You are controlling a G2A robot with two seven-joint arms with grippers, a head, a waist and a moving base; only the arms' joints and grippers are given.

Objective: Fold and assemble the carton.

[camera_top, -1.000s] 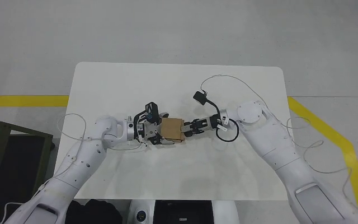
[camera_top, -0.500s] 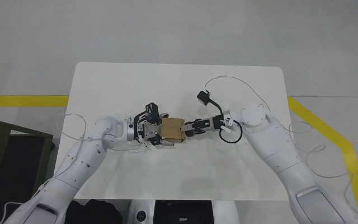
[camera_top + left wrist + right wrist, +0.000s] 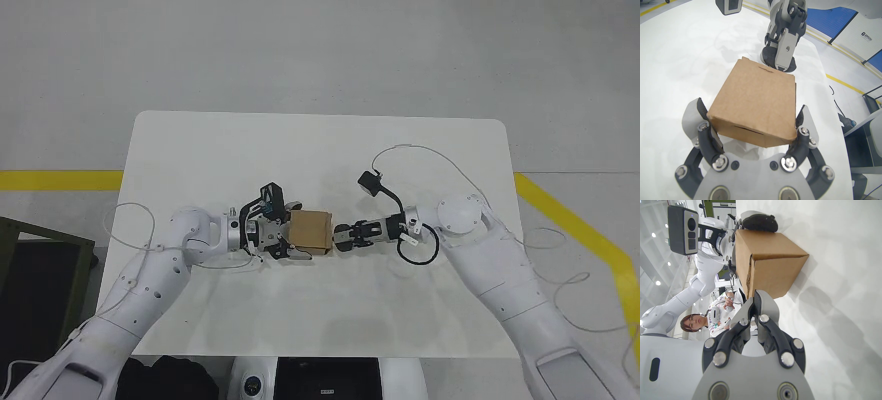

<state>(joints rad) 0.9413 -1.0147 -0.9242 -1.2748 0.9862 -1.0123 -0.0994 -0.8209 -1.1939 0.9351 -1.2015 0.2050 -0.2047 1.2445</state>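
- Carton (image 3: 311, 230): rests on the worktop (image 3: 200, 150) near its middle, between the two arms. All visible faces are folded shut. A tuck slot shows on the end toward the left arm.
- Left jaws: fully open, with one pad (image 3: 703, 110) beside each side wall at that end, not gripping the carton.
- Right jaws: closed together with nothing between them. The tip sits at the opposite end face, just beside its seam. Contact cannot be confirmed.
- Step in hand, as judged: seating the last end flap. Assembly looks nearly complete.
- Next move calls for opening the right jaws.
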